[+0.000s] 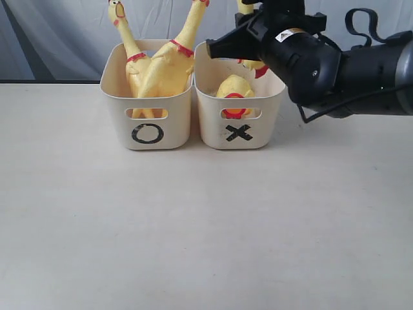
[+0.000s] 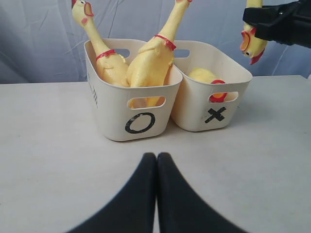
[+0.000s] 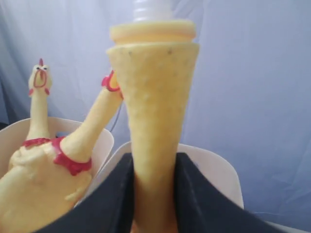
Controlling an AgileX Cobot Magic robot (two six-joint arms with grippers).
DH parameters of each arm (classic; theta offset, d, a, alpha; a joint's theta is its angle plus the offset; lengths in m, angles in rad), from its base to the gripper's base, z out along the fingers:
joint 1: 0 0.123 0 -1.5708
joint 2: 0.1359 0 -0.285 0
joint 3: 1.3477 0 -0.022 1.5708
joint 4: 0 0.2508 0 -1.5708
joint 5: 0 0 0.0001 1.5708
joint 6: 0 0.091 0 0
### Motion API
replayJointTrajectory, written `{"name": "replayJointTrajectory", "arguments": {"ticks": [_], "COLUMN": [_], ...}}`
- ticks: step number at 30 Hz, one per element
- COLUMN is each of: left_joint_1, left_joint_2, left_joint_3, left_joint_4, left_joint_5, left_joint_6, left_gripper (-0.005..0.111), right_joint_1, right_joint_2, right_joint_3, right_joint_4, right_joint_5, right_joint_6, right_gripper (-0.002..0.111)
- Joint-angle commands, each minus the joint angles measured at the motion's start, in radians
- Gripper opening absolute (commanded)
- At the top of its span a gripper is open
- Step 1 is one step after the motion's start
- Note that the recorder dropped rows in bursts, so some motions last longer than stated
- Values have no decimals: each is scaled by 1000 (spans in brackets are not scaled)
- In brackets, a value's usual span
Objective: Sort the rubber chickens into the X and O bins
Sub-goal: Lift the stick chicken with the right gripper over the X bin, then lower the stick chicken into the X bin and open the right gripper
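Observation:
Two cream bins stand side by side: the O bin [image 1: 147, 132] on the left and the X bin [image 1: 240, 132] on the right. Two long rubber chickens [image 1: 132, 58] [image 1: 169, 64] lean upright in the O bin. A round headless body [image 1: 234, 90] lies in the X bin. My right gripper [image 3: 153, 162] is shut on the neck of the head-and-neck chicken [image 3: 153, 111], holding it above the X bin's back right; its head [image 2: 252, 41] hangs down and its white stick [image 3: 151, 7] points up. My left gripper [image 2: 156, 156] is shut and empty, low over the table in front of the bins.
The right arm [image 1: 348, 64] reaches in from the right, over the X bin's far corner. A grey cloth backdrop [image 1: 51, 32] hangs behind the pale table [image 1: 193, 226]. The two bins touch each other.

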Motion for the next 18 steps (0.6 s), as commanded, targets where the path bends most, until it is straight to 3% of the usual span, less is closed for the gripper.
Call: {"name": "replayJointTrajectory", "arguments": {"ticks": [1,7,12,18], "left_joint_1": [3,3,3,3], "left_joint_2": [-8,-8,-8,-8], "left_joint_3": [7,7,7,7], "left_joint_4": [-17,-19,-19,-22], "left_joint_5": [-13,-13,-13,-13], "left_joint_6": [-5,-3,-3,-3], "left_gripper": [0,0,0,0], "right_joint_1": [-38,-40,-43,-65], "right_joint_2": [64,188,232,238], "right_joint_3": [-55,-213,-248,-252], "right_joint_4": [12,12,18,262], "right_joint_5": [-35,37,48,48], "right_joint_6": [97,97,57,-146], "right_gripper": [-1,-1,-1,-1]}}
